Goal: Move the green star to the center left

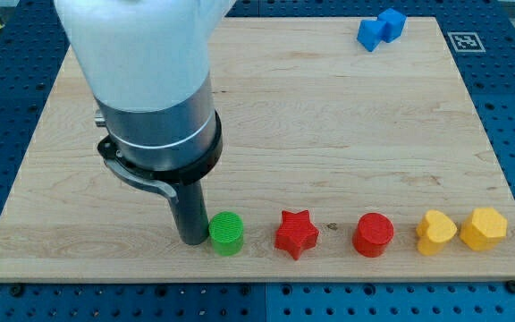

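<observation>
From where I stand, my tip (191,240) is down on the wooden board (329,134), near the view's bottom edge and left of the middle, and it sits right against the left side of a green block (226,233); the two look to be touching, or so close that I can see no gap. That green block reads to me as a short ribbed cylinder with a round top rather than a star, and I see no other green piece on the board, so the task's thing may be hidden behind the arm. The tool is a plain dark rod with nothing that opens or closes, so it clamps on nothing; it only stands beside the green block. Above it the arm's thick grey and white body (150,98) covers much of the board's left part. Along the same bottom row, going toward the view's right, come a red star (296,233), then a red cylinder (373,235), each set apart from its neighbour, then a yellow heart-like block (436,232) and a yellow hexagonal block (483,227), these last two just beside each other. Far off at the view's top right two blue blocks (382,29) sit pressed together.
</observation>
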`<control>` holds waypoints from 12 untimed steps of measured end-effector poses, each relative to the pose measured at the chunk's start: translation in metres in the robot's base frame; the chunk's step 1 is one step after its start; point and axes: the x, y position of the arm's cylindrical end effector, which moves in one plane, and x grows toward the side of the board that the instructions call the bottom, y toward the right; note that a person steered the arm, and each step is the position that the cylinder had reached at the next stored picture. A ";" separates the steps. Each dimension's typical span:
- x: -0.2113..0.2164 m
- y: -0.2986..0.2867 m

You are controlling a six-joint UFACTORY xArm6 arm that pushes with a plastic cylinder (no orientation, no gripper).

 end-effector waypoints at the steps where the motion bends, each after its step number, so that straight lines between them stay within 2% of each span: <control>1: -0.030 -0.043; 3: -0.173 -0.162; 4: -0.260 -0.189; 5: -0.324 -0.129; 6: -0.333 -0.033; 7: -0.324 -0.023; 9: -0.290 -0.066; 10: -0.271 -0.070; 11: -0.268 -0.070; 12: -0.308 -0.072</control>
